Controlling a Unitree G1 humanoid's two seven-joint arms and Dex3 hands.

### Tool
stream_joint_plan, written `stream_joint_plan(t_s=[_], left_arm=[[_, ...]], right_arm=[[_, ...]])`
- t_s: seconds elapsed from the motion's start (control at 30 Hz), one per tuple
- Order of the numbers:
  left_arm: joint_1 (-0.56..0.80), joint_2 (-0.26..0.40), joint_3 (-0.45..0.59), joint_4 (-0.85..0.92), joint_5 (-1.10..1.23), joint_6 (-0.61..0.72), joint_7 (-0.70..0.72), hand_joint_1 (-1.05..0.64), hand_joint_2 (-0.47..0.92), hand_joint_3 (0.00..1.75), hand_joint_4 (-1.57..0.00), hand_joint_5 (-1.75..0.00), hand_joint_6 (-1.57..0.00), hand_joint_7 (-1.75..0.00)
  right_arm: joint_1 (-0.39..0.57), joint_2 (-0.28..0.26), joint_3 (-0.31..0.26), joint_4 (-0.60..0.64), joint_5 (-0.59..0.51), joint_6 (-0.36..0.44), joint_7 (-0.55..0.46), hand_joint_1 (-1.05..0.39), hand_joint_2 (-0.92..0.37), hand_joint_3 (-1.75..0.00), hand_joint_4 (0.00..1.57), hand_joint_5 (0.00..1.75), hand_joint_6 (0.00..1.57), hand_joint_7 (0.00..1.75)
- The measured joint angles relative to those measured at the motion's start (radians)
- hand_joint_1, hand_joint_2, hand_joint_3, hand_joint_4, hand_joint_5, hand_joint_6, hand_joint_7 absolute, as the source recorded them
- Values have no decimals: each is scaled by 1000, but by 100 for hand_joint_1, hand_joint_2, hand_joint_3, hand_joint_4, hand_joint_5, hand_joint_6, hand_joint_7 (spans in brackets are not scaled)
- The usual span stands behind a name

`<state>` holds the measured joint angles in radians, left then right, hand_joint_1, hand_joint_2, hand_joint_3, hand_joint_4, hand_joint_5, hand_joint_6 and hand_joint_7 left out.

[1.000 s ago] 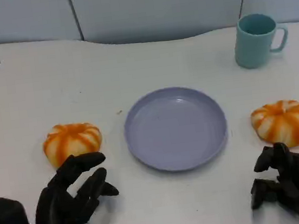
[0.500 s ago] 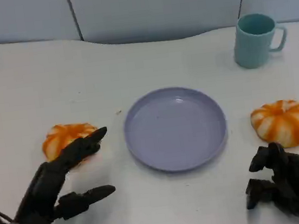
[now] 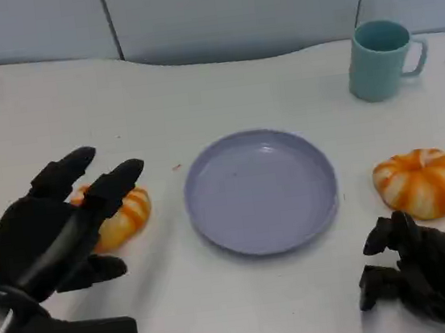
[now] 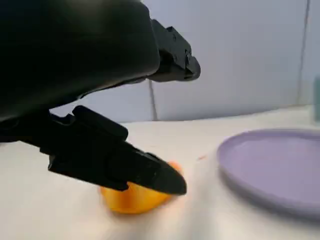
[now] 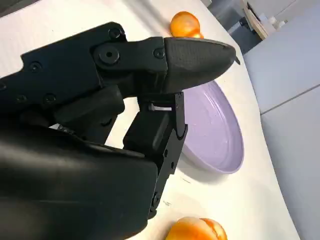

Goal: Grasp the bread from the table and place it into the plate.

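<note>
Since half a second ago your left robot hand (image 3: 55, 227) has lifted and swung in over the left bread (image 3: 123, 215); before, its fingers stretched low along the counter (image 3: 221, 85) towards the roll, and now the hand hangs above it and covers the roll's left half in the head view. Its fingers are spread wide and hold nothing. In the left wrist view one finger (image 4: 125, 165) reaches across the top of the bread (image 4: 132, 197), but you cannot tell whether it touches.

That bread sits on the counter just left of the lilac plate (image 3: 262, 190), apart from its rim. The plate carries nothing. A second bread (image 3: 419, 181), orange with pale stripes like the first, lies on the counter just to the right of the plate.

Your right robot hand (image 3: 418, 272) has barely shifted. It rests low at the near right, below the second bread and not touching it, with its fingers curled in on nothing. The right wrist view shows the plate (image 5: 215, 135) beyond those fingers and both breads (image 5: 185, 24) (image 5: 195, 229).

A teal mug (image 3: 380, 58) stands upright at the far right, handle to the right.
</note>
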<state>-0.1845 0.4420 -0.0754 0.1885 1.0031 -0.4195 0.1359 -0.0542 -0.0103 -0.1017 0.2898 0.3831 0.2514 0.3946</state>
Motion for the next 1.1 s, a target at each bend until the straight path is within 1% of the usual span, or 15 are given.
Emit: stream_joint_plan(t_s=[0.13,0.3,0.37,0.5,0.6,0.7,0.8,0.9,1.0,1.1], left_arm=[[-25,31,-52,-13,72,116,4,-68,82,0,0,0,-10,0],[-66,49,-109,-11,74,170,-16,-68,82,0,-1,0,-10,0],[-93,54,-135,16,68,179,-18,-65,81,0,-4,-2,-11,0],[-235,41,-233,263,71,200,-49,-66,82,1,-5,-3,-10,0],[-293,30,-282,359,67,207,-47,-66,83,1,-5,-2,-11,0],[-387,-8,-335,515,66,215,-27,-66,84,1,-5,-2,-12,-1],[-474,-49,-393,683,65,214,16,-65,84,0,-6,-2,-13,-1],[-541,-91,-442,833,64,212,53,-63,84,0,-6,-2,-14,-1],[-589,-126,-483,946,55,214,86,-65,83,0,-5,-2,-12,0],[-630,-150,-519,1021,43,218,111,-66,83,0,-5,-2,-13,0]], right_arm=[[0,0,0,0,0,0,0,-46,-92,-43,125,117,113,112],[0,5,3,-2,1,1,-3,-46,-92,-43,125,118,113,112],[1,5,2,-2,1,1,-2,-45,-92,-45,125,118,112,112],[-14,3,-1,27,2,-13,14,-46,-92,-46,126,117,113,111],[-21,0,-4,45,3,-28,30,-47,-92,-45,126,116,114,111],[-28,-7,-6,59,1,-41,41,-45,-92,-44,126,115,114,109],[-30,-10,-12,67,5,-46,56,-46,-92,-39,128,111,118,102],[-28,-11,-21,69,8,-48,61,-47,-92,-41,128,112,118,101],[-25,-14,-24,69,7,-52,68,-46,-92,-40,128,112,119,101],[-24,-15,-29,67,7,-44,65,-46,-92,-41,129,112,119,102]])
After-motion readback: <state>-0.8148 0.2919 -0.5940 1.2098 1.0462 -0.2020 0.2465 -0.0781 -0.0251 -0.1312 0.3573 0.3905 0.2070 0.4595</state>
